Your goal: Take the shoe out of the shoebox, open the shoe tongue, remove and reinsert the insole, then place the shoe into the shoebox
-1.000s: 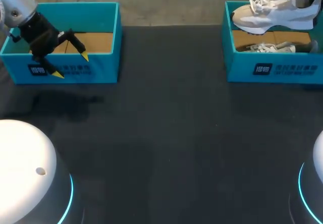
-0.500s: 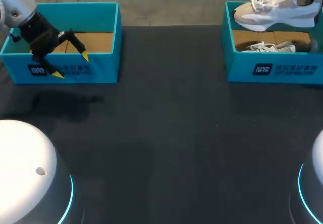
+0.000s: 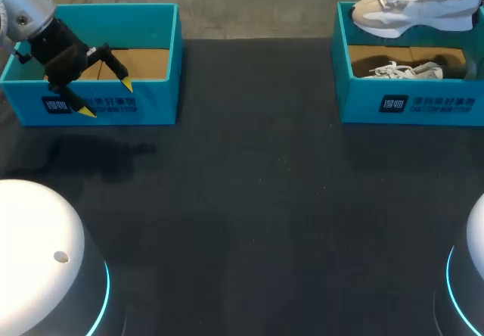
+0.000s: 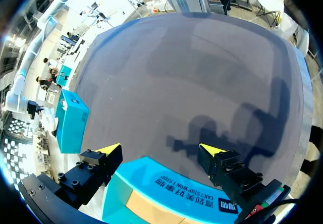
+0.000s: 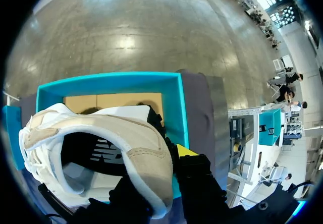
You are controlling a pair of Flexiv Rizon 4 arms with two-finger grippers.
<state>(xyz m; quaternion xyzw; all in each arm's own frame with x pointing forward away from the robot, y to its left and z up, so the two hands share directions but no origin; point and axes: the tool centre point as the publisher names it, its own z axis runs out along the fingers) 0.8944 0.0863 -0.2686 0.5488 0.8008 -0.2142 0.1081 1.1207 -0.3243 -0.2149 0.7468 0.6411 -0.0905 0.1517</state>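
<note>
At one o'clock the right gripper [image 5: 174, 156] pinches the heel collar of the beige-and-white fabric sneaker [image 3: 412, 7], probably light and floppy, while the left gripper [image 3: 106, 98] gapes empty at ten.

Dark print and a logo mark the left shoebox [image 3: 155, 105] and right shoebox [image 3: 363, 106] fronts.
</note>
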